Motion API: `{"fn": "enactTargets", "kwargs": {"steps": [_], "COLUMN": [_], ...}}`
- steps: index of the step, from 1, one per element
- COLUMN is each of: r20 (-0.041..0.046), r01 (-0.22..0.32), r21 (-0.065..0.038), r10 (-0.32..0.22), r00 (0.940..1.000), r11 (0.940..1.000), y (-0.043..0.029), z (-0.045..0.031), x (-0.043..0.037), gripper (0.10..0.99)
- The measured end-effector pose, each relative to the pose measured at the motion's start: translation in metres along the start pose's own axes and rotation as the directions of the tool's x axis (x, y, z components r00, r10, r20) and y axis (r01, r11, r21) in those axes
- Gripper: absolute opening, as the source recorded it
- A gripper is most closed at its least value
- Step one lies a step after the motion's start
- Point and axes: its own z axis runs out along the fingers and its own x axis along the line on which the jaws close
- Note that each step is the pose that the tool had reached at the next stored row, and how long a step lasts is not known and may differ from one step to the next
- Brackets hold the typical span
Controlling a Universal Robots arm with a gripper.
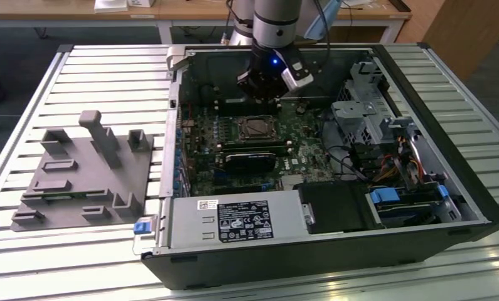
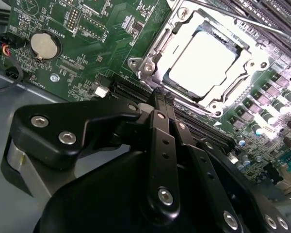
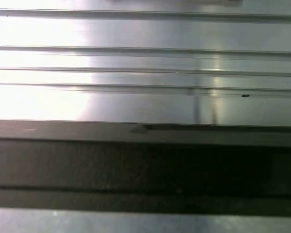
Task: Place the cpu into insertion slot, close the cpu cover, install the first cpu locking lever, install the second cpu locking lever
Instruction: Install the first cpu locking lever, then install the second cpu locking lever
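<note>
Ribbed aluminium slats make up the surface, and on it lies an open black computer case with its side off. To the exterior view's left of the case sits a grey moulded fixture with upright posts. Inside the case, a grey labelled power-supply box fills the near edge, and a green motherboard covers the floor behind it.

The arm comes down from the far side into the case, and its black tool hangs just above the board, a little beyond the insertion slot. In the second wrist view the tool has its two fingers pressed together, holding nothing, with the tips close to the near corner of the insertion slot.

The cpu lies flat in the slot, its pale metal top glaring under the light. The cpu cover lies down over it, framing the chip through its square window. A thin metal lever runs along the far side of the socket. A round coin battery sits on the board, well apart from the socket.

The first wrist view shows more aluminium slats and a dark edge.
</note>
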Motion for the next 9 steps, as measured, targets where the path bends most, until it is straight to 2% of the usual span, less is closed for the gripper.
{"fn": "enactTargets", "kwargs": {"steps": [9], "r20": [0.0000], "r01": [0.000], "r21": [0.000], "r10": [0.000], "r00": [1.0000], "r11": [1.0000], "y": [-0.0039], "z": [-0.0001], "x": [0.0000], "gripper": [0.106]}}
